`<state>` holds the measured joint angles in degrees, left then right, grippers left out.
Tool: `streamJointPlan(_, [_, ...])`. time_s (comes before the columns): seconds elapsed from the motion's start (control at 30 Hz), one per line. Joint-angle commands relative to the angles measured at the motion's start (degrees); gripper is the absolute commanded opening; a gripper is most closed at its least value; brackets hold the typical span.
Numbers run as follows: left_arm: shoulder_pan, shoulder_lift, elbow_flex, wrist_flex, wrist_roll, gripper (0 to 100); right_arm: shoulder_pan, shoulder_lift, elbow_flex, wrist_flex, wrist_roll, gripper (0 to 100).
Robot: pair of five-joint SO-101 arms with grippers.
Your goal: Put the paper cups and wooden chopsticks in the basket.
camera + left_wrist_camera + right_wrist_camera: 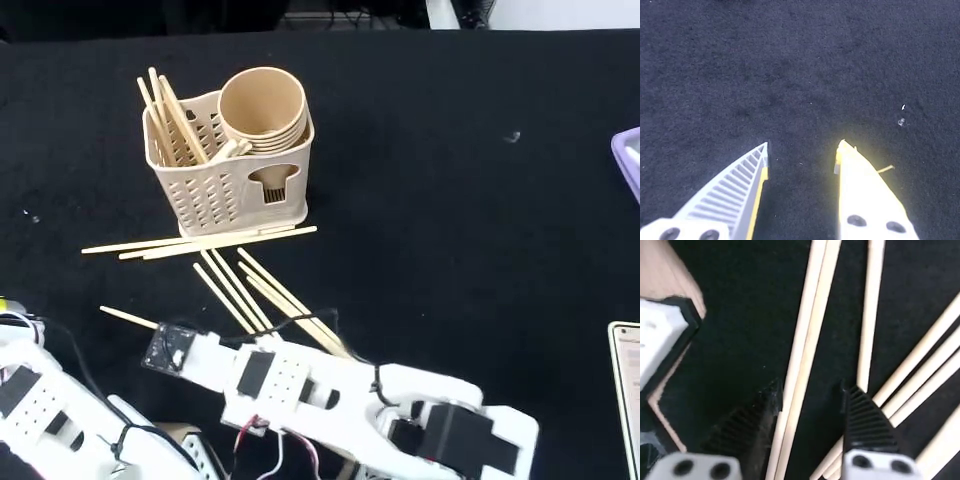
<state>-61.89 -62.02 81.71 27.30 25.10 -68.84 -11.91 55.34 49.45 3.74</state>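
High view: chopsticks lie crosswise before basket.

High view: fixed overhead, looks down across the whole table, arms at lower edge. Left wrist view: points past left gripper onto the table, near. Right wrist view: very near above loose chopsticks; same chopsticks shared with high view.

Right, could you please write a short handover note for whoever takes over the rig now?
Left pincer: open, over bare table.
Right pincer: open, straddling a pair of loose chopsticks.
Done: stacked paper cups and a few chopsticks stand in the basket.
To do: a row of chopsticks lying in front of the basket, and a fan nearer the arms.
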Motion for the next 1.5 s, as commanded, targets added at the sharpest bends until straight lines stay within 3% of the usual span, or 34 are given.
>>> streamJointPlan(0.0, [0.13,-0.53,-3.21,-1.05,0.44,22,-0.62,5.23,-3.47,2.37,-0.79,21.7])
streamJointPlan(0.23, [0.13,-0.53,-3.21,-0.97,0.44,22,1.14,12.53,-9.1,5.45,-2.37,20.4])
streamJointPlan(0.3, [0.13,-0.53,-3.21,-0.97,0.44,22,1.05,12.18,-8.75,5.45,-1.93,16.7])
streamJointPlan(0.4, [0.13,-0.53,-3.21,-0.88,0.44,22,0.0,10.95,-8.31,5.1,-1.85,1.1])
streamJointPlan(0.57, [0.13,-0.53,-3.21,-0.88,0.44,22,1.23,6.64,-6.2,5.27,-1.76,1.2])
streamJointPlan(0.7, [0.13,-0.53,-3.21,-0.88,0.44,22,4.92,-1.45,-3.65,5.8,-1.76,1.0])
streamJointPlan(1.0, [0.13,-0.53,-3.21,-1.05,0.44,22,19.43,-29.05,-3.03,16.79,5.8,1.1])
streamJointPlan(1.2, [0.13,-0.53,-3.21,-1.05,0.44,22,23.3,-43.65,-6.73,21.45,5.8,1.1])
streamJointPlan(1.47, [0.22,-0.53,-3.21,-0.79,0.44,22,27.52,-52.88,-17.71,15.03,5.8,1.1])
